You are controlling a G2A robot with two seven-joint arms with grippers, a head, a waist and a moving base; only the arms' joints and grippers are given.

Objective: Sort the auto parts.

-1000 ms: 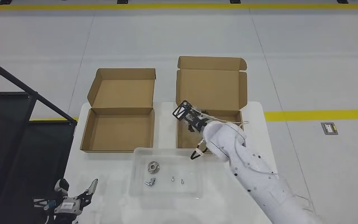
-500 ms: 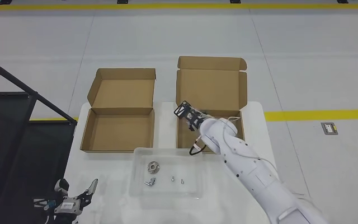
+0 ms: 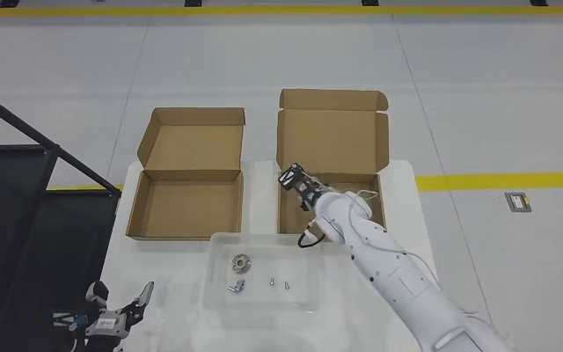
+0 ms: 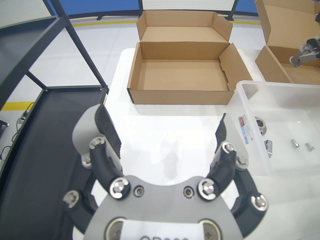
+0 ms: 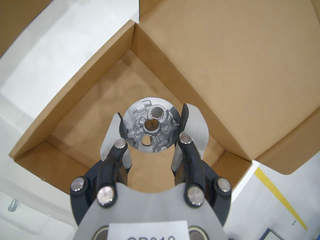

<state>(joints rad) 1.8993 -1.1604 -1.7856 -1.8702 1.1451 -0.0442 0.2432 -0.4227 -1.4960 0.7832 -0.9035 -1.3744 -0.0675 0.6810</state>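
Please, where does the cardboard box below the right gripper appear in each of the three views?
Top view: the cardboard box is at the table's far side, to the right of the other box, with its lid upright.
Left wrist view: the box stands beyond the clear bin, beside the other box.
Right wrist view: the box lies open under the gripper.
Shared landmark: the right gripper, holding a round metal part over this box.
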